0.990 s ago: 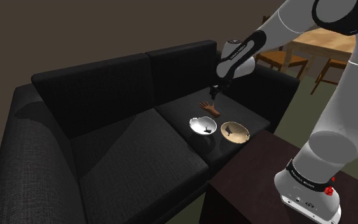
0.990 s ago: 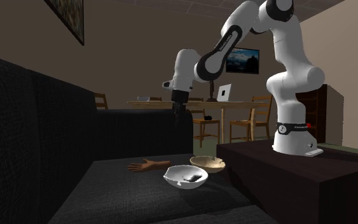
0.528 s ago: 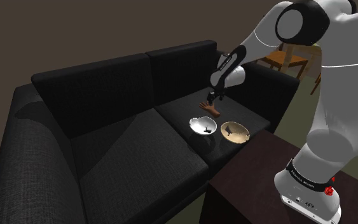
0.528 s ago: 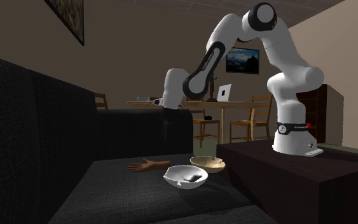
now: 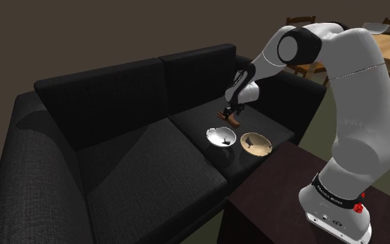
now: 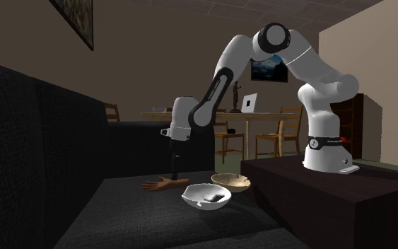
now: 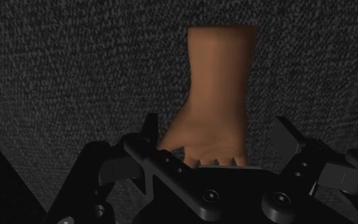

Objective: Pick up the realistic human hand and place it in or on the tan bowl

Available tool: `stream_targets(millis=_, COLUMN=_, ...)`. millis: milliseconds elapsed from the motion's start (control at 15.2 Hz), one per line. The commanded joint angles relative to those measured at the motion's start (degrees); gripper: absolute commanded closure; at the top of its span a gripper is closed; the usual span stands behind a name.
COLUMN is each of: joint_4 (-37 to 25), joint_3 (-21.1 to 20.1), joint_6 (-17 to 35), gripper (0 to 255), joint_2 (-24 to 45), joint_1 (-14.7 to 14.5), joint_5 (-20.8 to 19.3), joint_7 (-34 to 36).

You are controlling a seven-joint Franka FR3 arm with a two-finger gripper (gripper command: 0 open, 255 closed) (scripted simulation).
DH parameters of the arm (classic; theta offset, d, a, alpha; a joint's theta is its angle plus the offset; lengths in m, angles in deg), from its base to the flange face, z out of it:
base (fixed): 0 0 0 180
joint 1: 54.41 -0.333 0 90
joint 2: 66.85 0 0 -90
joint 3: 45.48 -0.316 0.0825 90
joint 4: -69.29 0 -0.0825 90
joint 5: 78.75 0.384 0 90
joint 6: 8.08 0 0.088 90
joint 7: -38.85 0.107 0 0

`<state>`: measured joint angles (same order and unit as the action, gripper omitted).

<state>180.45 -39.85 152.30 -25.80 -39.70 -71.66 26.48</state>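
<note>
The flesh-coloured human hand [image 7: 217,95] lies flat on the black sofa seat [image 5: 152,173]. My black gripper [image 7: 217,137] has come down right over it and is open, one finger [image 7: 151,127] on each side of the palm, neither clearly pressing it. From the shoulder view the gripper [image 5: 230,112] stands over the hand [image 5: 224,114], just behind the two bowls. In the second exterior view its tips [image 6: 174,173] reach the wrist end of the hand [image 6: 156,186]. The tan bowl [image 5: 256,143] [image 6: 231,182] sits beside it, toward the stand.
A white bowl [image 5: 221,137] [image 6: 206,197] with something dark inside lies next to the tan one. The sofa backrest [image 5: 117,90] rises close behind the gripper. My dark stand [image 5: 283,194] borders the seat. A wooden table with chairs [image 6: 247,131] stands beyond.
The arm has folded forward and the gripper has dropped from above the sofa seat down onto the hand. Hand and bowls have stayed in place.
</note>
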Motion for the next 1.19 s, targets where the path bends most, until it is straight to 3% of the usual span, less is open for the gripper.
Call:
stream_targets(millis=0, joint_4=-1.07, joint_3=-0.23, joint_6=0.68, gripper=0, joint_2=1.73, joint_1=0.17, joint_5=0.17, joint_7=0.00)
stream_targets(millis=330, joint_4=-3.40, joint_3=-0.69, joint_6=2.05, gripper=0, joint_2=5.41, joint_1=0.62, joint_5=0.39, joint_7=-0.17)
stream_targets(millis=792, joint_4=-3.41, joint_3=-0.68, joint_6=2.03, gripper=0, joint_2=5.40, joint_1=0.62, joint_5=0.38, joint_7=-0.17)
stream_targets(millis=858, joint_4=-3.41, joint_3=-0.68, joint_6=2.03, gripper=255, joint_2=5.40, joint_1=0.62, joint_5=0.38, joint_7=-0.17)
stream_targets(millis=1122, joint_4=-3.41, joint_3=-0.68, joint_6=2.03, gripper=255, joint_2=5.40, joint_1=0.62, joint_5=0.38, joint_7=-0.17)
